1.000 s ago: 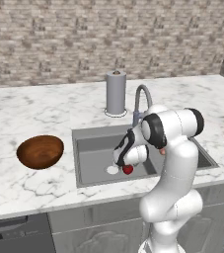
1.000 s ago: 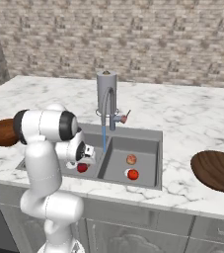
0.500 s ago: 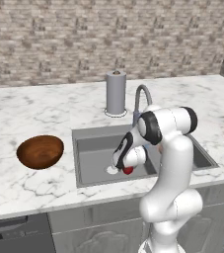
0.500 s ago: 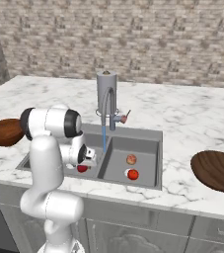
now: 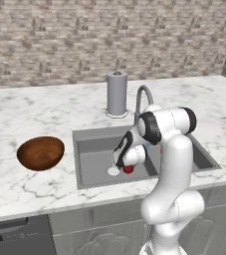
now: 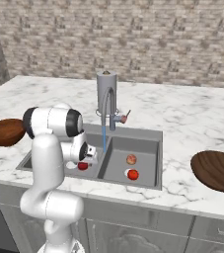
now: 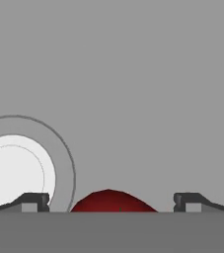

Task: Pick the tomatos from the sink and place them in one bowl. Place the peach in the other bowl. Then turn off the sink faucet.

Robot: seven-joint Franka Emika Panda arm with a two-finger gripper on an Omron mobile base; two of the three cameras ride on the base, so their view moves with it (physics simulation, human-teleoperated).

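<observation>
Right base view is showing what the left base view hides behind the arm: a stream of water (image 6: pixel 104 136) running from the sink faucet (image 6: pixel 108 106), plus the peach (image 6: pixel 131 159) and a second tomato (image 6: pixel 132 174) lying in the lower-centre basin of the sink (image 6: pixel 153 136). Left base view is giving the clearer look at the left wooden bowl (image 5: pixel 40 152) on the marble counter (image 5: pixel 30 109) and the grey cylinder (image 5: pixel 117 93) behind the sink; the other bowl (image 6: pixel 216 170) is sitting at the right edge of the right base view. Arm is folding down from its shoulder, with the hand reaching low into the basin near frame centre. Hand view is showing the gripper (image 7: pixel 111 202) with jaws spread wide, the first tomato (image 7: pixel 114 201) sitting between the fingertips (image 7: pixel 33 201) without contact, the white drain (image 7: pixel 15 170) at lower left. Compared with a second ago, the hand is sitting no lower over this tomato, which has shifted slightly toward the back of the sink; the other fruits and the bowls are lying unchanged.
</observation>
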